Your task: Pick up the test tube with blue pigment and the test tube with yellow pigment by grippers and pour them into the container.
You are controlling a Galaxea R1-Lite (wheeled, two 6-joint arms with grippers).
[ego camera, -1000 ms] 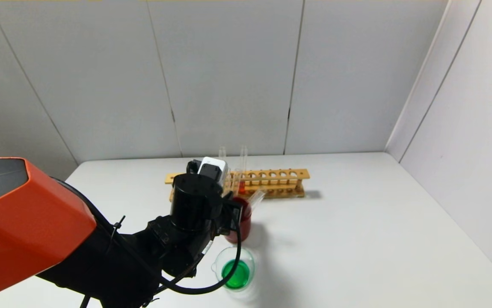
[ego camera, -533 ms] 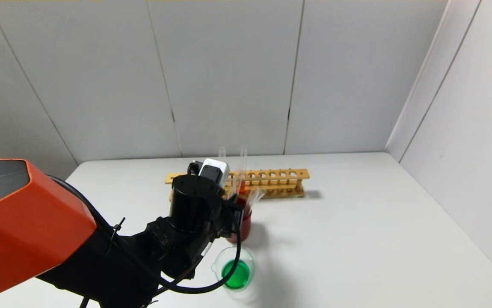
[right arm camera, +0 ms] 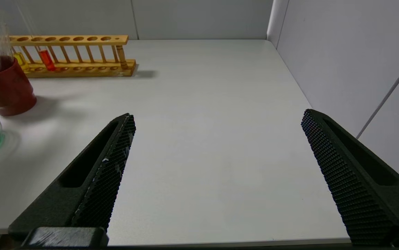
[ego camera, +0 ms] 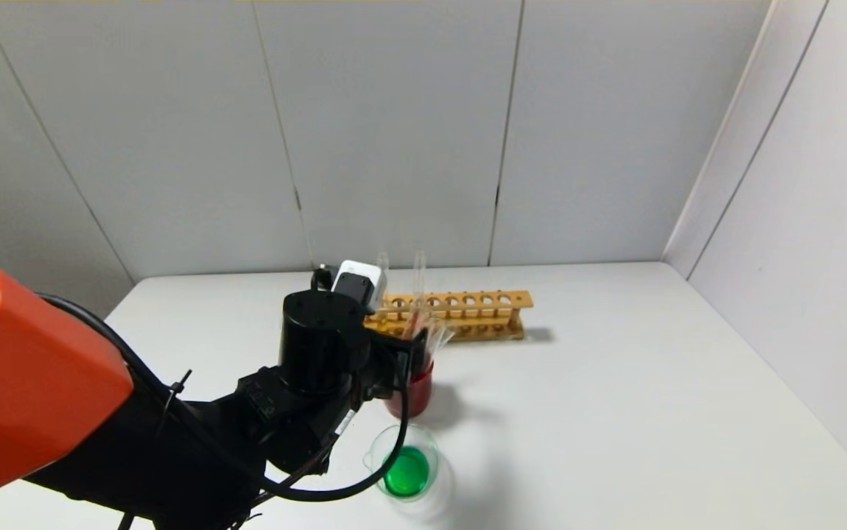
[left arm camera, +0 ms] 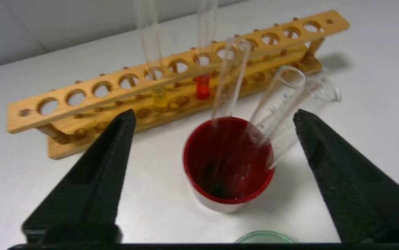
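My left gripper [left arm camera: 213,114] hangs open just above the red cup [left arm camera: 227,163], one jaw on either side, touching nothing. Three empty clear test tubes [left arm camera: 276,100] lean inside that cup. The container [ego camera: 375,450], a squat glass beaker, stands just in front of the red cup [ego camera: 410,394] and holds green liquid. The test tube with blue pigment is out of view, and the test tube with yellow pigment stands in the wooden rack. My right gripper [right arm camera: 218,116] is open over bare table, off to the right near the front edge.
A wooden rack [ego camera: 468,305] stands behind the cup. It holds a tube with dull yellow liquid [left arm camera: 159,97] and a tube with orange-red liquid [left arm camera: 203,86]. Grey walls close the table's back and right sides.
My left gripper has gone from shut to open, and the tilted tube it held now rests in the red cup. The left wrist has risen slightly.
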